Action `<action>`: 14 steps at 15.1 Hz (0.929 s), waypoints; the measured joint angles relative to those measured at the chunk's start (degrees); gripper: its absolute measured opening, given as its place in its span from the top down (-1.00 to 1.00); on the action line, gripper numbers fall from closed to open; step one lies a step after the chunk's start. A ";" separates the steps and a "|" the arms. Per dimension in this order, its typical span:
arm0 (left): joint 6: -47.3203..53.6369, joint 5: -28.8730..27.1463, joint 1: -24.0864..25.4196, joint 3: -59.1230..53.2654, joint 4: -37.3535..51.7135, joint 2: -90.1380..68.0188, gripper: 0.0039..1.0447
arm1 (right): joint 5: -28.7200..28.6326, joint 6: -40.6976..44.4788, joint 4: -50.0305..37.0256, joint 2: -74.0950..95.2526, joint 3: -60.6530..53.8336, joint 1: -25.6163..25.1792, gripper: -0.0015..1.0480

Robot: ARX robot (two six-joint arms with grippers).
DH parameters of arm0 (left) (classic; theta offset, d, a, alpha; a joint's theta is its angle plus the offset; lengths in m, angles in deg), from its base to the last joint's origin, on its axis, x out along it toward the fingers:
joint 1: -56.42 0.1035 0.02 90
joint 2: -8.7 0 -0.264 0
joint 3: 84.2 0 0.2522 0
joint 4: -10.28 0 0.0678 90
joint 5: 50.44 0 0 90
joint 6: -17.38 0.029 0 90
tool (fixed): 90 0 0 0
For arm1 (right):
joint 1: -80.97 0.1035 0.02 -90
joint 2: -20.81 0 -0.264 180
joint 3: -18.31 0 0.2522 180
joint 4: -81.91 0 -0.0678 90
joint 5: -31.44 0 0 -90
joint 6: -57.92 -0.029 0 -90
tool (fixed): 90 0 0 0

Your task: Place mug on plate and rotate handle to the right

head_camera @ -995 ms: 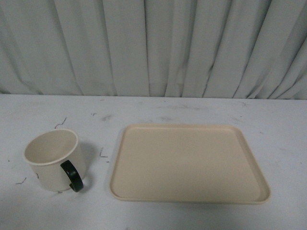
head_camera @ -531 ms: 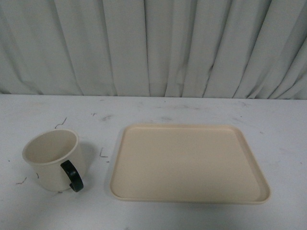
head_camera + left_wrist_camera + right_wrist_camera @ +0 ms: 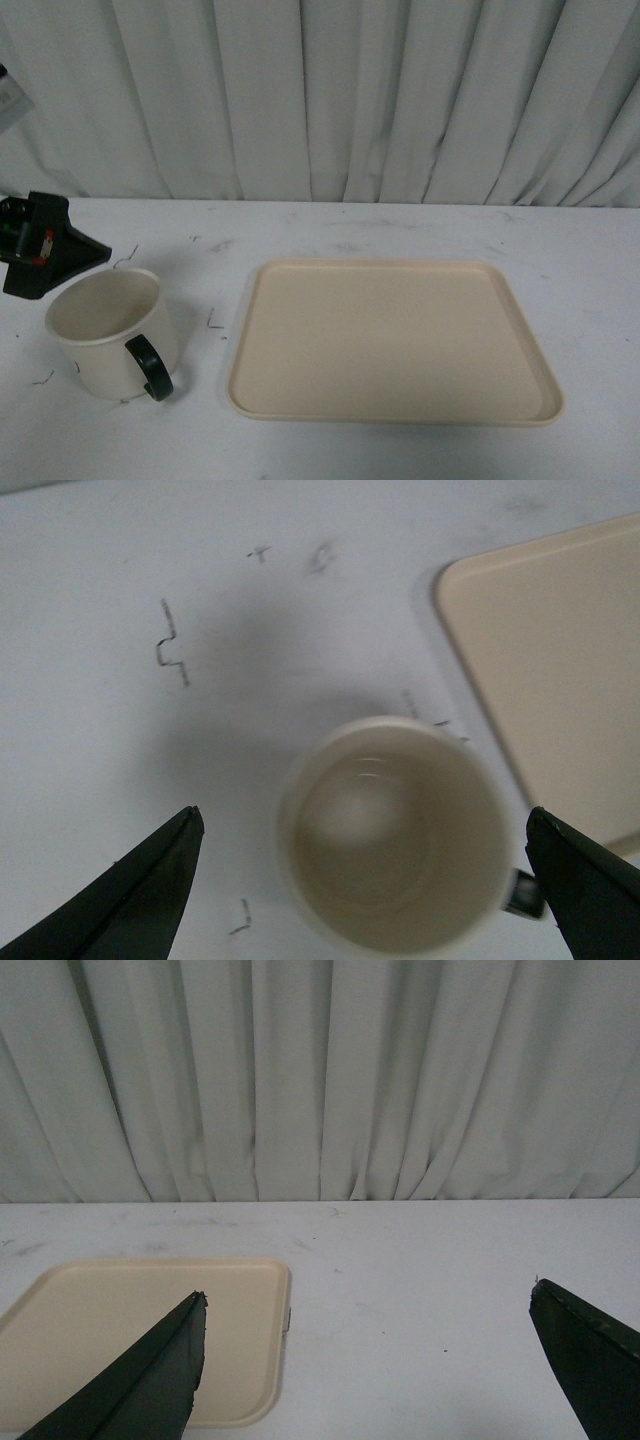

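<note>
currently: mug on table beside plate, both grippers open

currently the mug (image 3: 108,335) stands upright on the white table (image 3: 330,225), mouth up, to the left of the plate (image 3: 395,340) and clear of it, with a strip of bare table between the two. the handle (image 3: 150,367) sits on the near-right side of the mug body, angled toward the camera and slightly toward the plate. the plate lies flat on the table and carries nothing.

in the front view, a black part of the left arm (image 3: 38,248) shows at the left edge, just behind the mug rim. the left wrist view looks straight down into the mug. the left gripper (image 3: 362,811) is spread wide, its two dark fingers (image 3: 140,900) show one on each side of the mug, and it holds nothing. both fingers are well away from the handle. a corner of the plate shows beyond the mug in this view.

the right gripper (image 3: 367,1291) is also spread wide and holds nothing. it points across the table toward the pleated curtain (image 3: 320,1080), with a corner of the plate partly behind one finger. the right gripper does not show in the front view.
</note>
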 joint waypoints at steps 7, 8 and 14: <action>0.33 -4.15 3.65 4.31 4.17 -15.89 -0.46 | 0.00 0.00 0.00 0.00 0.00 0.00 -0.87; -0.70 -3.89 3.52 4.57 4.39 -16.46 -0.25 | 0.00 0.00 0.02 0.00 0.00 0.00 -0.87; -4.17 -6.62 -1.86 3.72 3.54 -9.18 0.95 | 0.00 0.00 0.00 0.00 0.00 0.00 -0.87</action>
